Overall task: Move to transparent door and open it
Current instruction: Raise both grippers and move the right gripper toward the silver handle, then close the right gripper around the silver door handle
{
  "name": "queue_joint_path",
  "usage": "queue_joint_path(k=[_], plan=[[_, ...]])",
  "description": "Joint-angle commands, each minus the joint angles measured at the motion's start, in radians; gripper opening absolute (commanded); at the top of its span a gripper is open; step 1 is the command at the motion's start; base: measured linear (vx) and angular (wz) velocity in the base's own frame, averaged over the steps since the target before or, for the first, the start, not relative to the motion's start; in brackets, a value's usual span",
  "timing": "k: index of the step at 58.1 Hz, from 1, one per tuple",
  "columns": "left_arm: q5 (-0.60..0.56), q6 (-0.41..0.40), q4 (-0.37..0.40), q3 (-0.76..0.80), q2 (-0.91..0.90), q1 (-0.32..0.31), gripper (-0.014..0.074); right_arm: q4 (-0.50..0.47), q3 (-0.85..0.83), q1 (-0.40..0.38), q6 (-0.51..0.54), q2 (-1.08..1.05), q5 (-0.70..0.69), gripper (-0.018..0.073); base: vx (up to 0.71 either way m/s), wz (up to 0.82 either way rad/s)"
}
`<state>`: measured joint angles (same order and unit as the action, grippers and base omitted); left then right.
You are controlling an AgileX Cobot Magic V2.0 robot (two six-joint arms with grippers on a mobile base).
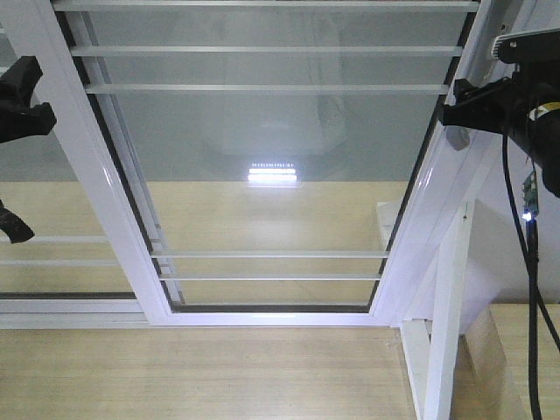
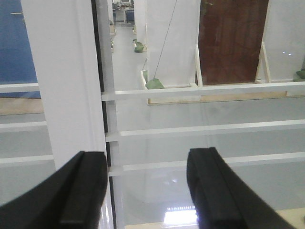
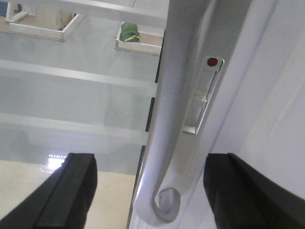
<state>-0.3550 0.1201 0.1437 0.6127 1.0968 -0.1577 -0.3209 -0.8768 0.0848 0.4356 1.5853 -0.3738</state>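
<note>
The transparent door (image 1: 271, 175) fills the front view, clear glass with thin white bars in a glossy white frame. Its curved pale handle (image 3: 167, 119) and lock plate (image 3: 207, 90) with a red dot show in the right wrist view. My right gripper (image 3: 152, 164) is open, with one black finger on each side of the handle's lower end, not touching it. In the front view it (image 1: 455, 118) is at the door's right stile. My left gripper (image 2: 147, 191) is open and empty before the door's left stile (image 2: 66, 81). It shows at the front view's left edge (image 1: 17, 166).
A similar barred glass panel (image 1: 52, 262) without a handle is at the left. A bare white post with braces (image 1: 446, 306) stands at the right, close beside the door frame. The floor (image 1: 201, 376) is pale wood. My right arm's cable (image 1: 529, 289) hangs at the right.
</note>
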Motion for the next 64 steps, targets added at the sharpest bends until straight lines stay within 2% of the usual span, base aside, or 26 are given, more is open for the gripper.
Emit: queue_joint_path(k=[1, 10, 17, 23, 30, 45, 64], plan=[[-0.081, -0.007, 0.006, 0.039, -0.014, -0.003, 0.05, 0.019, -0.082, -0.003, 0.01, -0.001, -0.088, 0.0519, 0.0, 0.0], [-0.081, -0.002, 0.006, 0.039, -0.014, -0.003, 0.05, 0.016, -0.176, -0.021, 0.005, 0.059, -0.052, 0.0519, 0.0, 0.0], [-0.081, 0.011, 0.006, 0.039, -0.014, -0.003, 0.05, 0.016, -0.225, -0.066, -0.02, 0.085, -0.005, 0.0519, 0.0, 0.0], [-0.081, 0.011, 0.006, 0.039, -0.014, -0.003, 0.05, 0.045, -0.246, -0.084, -0.025, 0.1, 0.016, 0.0519, 0.0, 0.0], [-0.081, 0.011, 0.006, 0.039, -0.014, -0.003, 0.05, 0.125, -0.247, -0.082, -0.035, 0.104, 0.013, 0.0519, 0.0, 0.0], [-0.081, 0.011, 0.006, 0.039, -0.014, -0.003, 0.05, 0.251, -0.247, -0.083, -0.169, 0.107, -0.047, 0.0519, 0.0, 0.0], [-0.078, 0.011, 0.006, 0.039, -0.014, -0.003, 0.05, 0.255, -0.259, -0.083, -0.257, 0.15, -0.09, 0.0482, 0.0, 0.0]])
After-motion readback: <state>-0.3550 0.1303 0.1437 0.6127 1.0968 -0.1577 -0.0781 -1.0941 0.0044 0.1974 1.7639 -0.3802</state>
